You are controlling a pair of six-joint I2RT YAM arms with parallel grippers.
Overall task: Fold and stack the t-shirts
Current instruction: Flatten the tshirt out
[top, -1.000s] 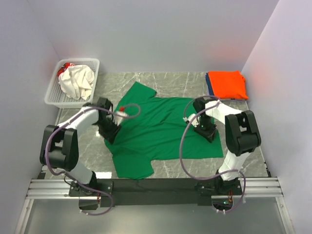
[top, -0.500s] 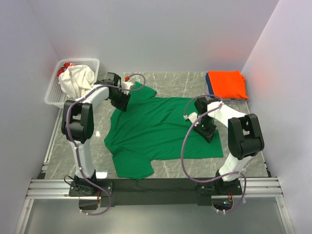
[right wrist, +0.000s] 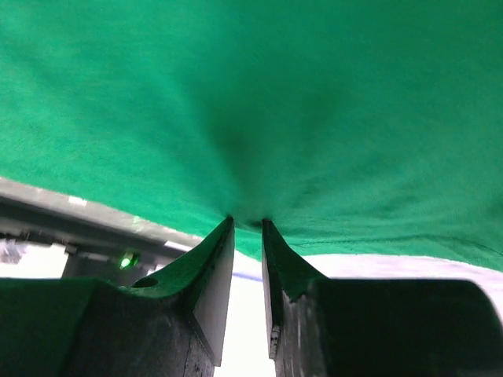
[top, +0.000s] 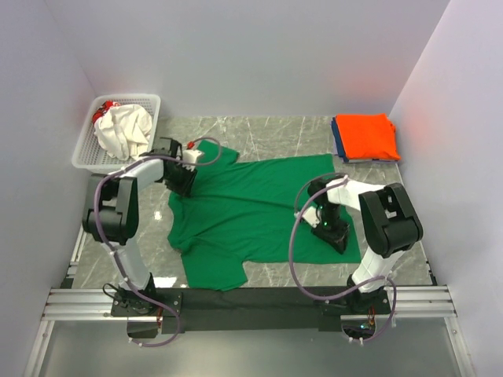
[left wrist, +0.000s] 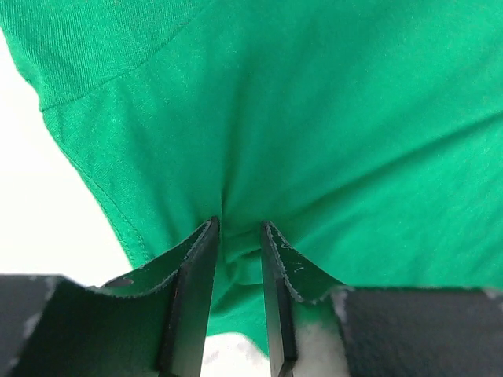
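Green t-shirt (top: 251,208), basket (top: 85,151) on marble table (top: 283,129)

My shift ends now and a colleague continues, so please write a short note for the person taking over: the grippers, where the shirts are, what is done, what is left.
The left gripper is partly open on the green shirt, by its far left sleeve.
The right gripper is slightly open on the same shirt, near its near right corner.
The green shirt lies spread on the table, not folded.
The orange shirt is folded at the far right, on a blue shirt of which only the edge shows.
The white shirt lies crumpled in the basket.
Done: two shirts stacked.
Left: fold the green and the white, then stack both.
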